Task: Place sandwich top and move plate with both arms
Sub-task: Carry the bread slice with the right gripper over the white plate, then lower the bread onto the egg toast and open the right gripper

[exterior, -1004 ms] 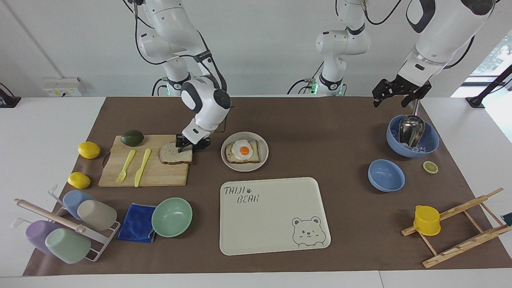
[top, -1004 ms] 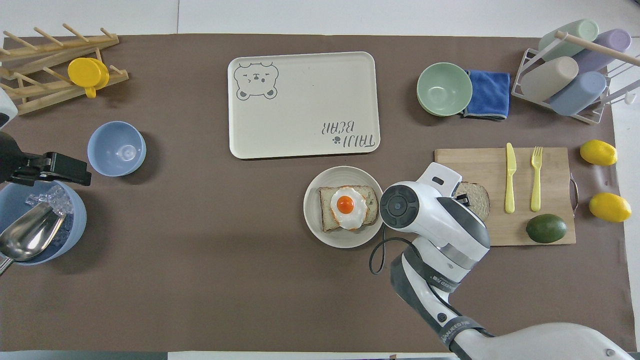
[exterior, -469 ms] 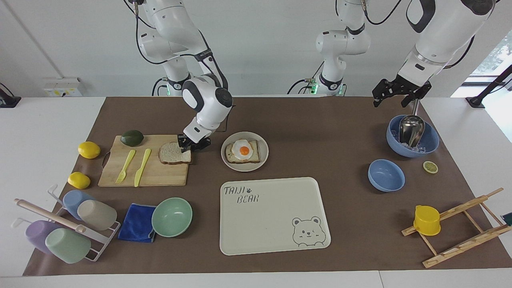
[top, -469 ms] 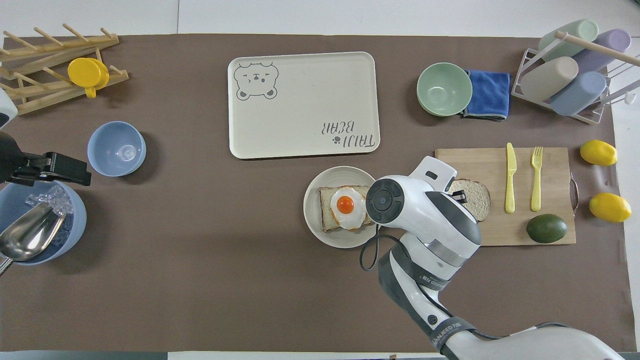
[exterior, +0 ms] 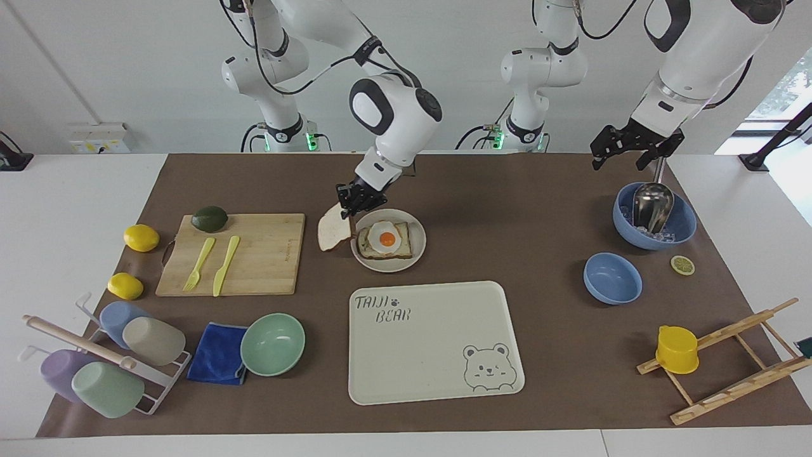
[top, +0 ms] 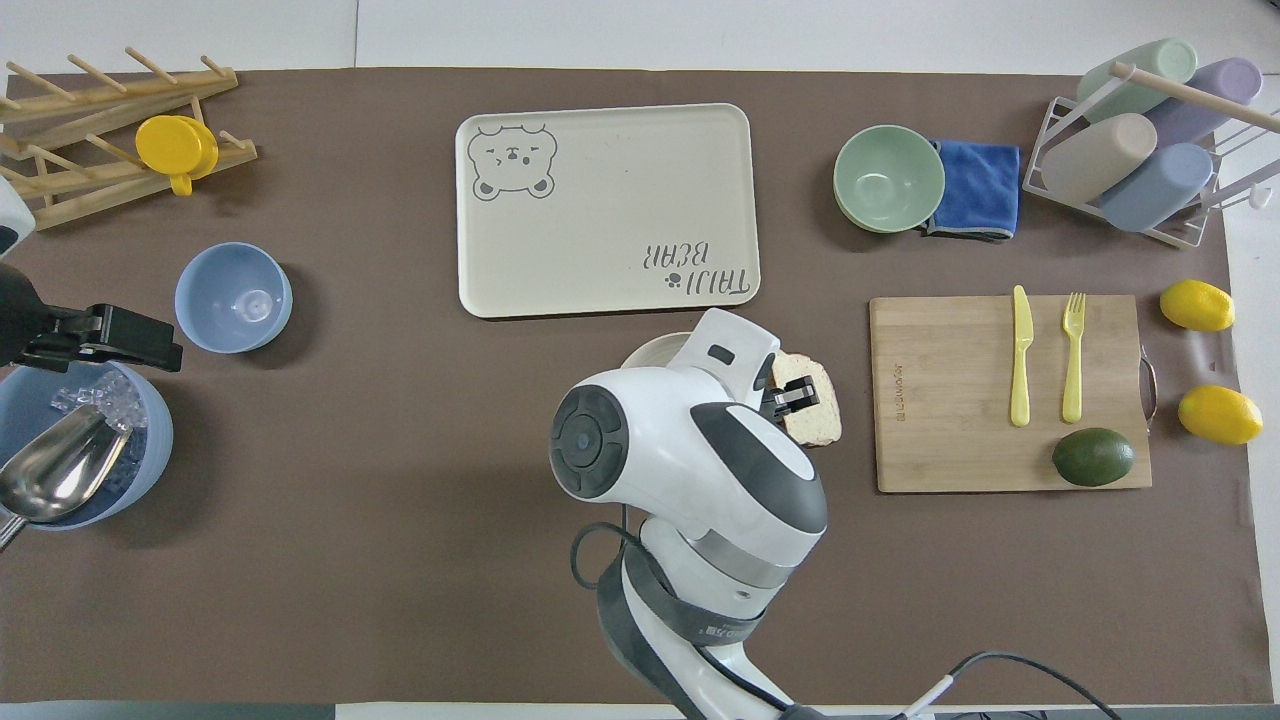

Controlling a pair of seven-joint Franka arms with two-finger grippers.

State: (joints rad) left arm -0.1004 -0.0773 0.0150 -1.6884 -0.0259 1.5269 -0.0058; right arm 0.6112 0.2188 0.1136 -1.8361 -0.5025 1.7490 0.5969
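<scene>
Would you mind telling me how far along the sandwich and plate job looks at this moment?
Done: the sandwich top is off the cutting board, gripped at one edge by the right gripper.
In hand: it hangs tilted in the air beside the plate, not yet over the egg toast.
Left: lay it on the egg toast, then move the plate with both arms. The left gripper waits over the ice bowl.

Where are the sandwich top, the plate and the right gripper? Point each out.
sandwich top (exterior: 332,231): facing view, pale face of the hanging slice.
plate (exterior: 417,249): facing view, bare rim beside the egg toast.
right gripper (exterior: 351,209): facing view, fingertips pinching the slice's upper edge.
</scene>
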